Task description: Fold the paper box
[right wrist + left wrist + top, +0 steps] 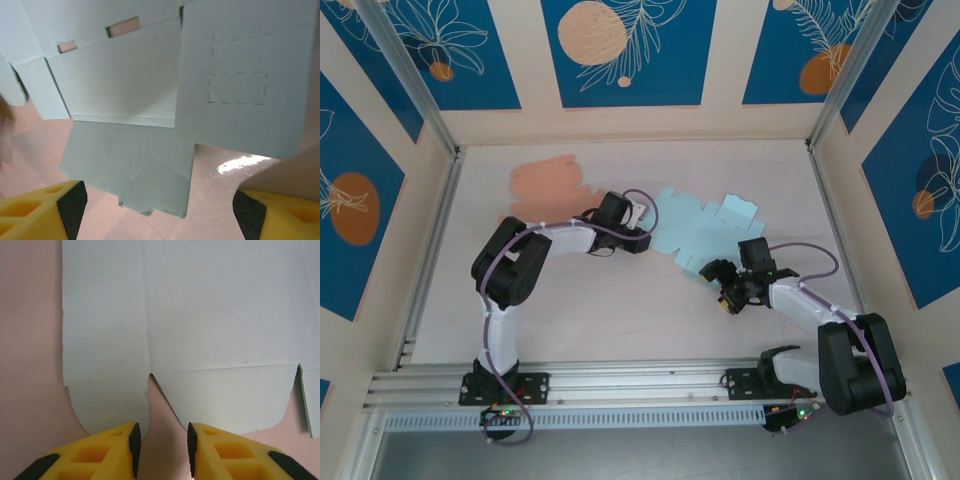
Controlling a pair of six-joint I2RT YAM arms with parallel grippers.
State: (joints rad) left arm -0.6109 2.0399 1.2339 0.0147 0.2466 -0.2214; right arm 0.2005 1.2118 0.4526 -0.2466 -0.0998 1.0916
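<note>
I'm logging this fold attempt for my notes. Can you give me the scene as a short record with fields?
main item: light blue paper box blank, spread out on the table
other item: orange paper blank, lying toward the far left
left gripper: jaws narrowly apart at the blue blank's rounded flaps, nothing between them
right gripper: jaws wide apart at the blank's near right edge, holding nothing

The left gripper (163, 452) sits at the bottom edge, its yellow fingers (100, 457) a narrow gap apart over the pink table (30, 340). Just ahead lies the flat, pale-blue paper box (210, 315). The notch between its two rounded flaps (110, 405) faces that gap.
</note>
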